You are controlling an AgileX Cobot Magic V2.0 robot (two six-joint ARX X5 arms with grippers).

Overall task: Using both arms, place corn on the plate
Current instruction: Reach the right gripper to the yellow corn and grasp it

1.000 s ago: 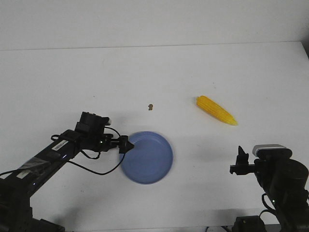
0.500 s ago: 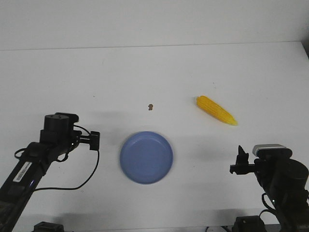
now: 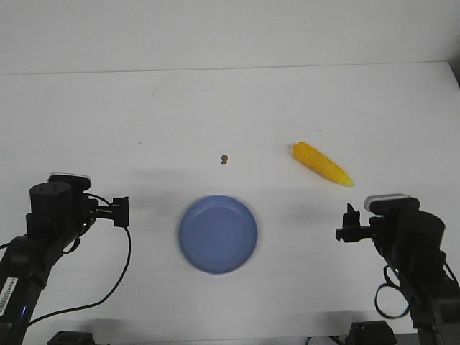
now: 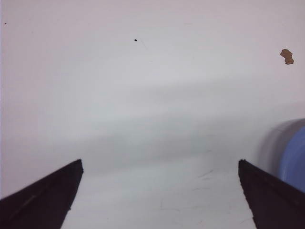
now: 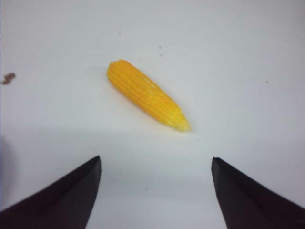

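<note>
On the table (image 3: 230,108), corn (image 3: 322,164) lying right of centre, well apart from plate (image 3: 218,233), left pincer (image 3: 120,212) gaping open beside plate, right pincer (image 3: 348,224) gaping open near corn, both holding nothing.

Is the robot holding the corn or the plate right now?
No, nothing is held. Both the left pincer and right pincer are open and empty. The corn and plate lie on the table.

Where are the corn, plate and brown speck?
corn (image 3: 322,164), front view, middle of the cob
plate (image 3: 218,233), front view, bare centre
brown speck (image 3: 225,158), front view, the whole speck
</note>
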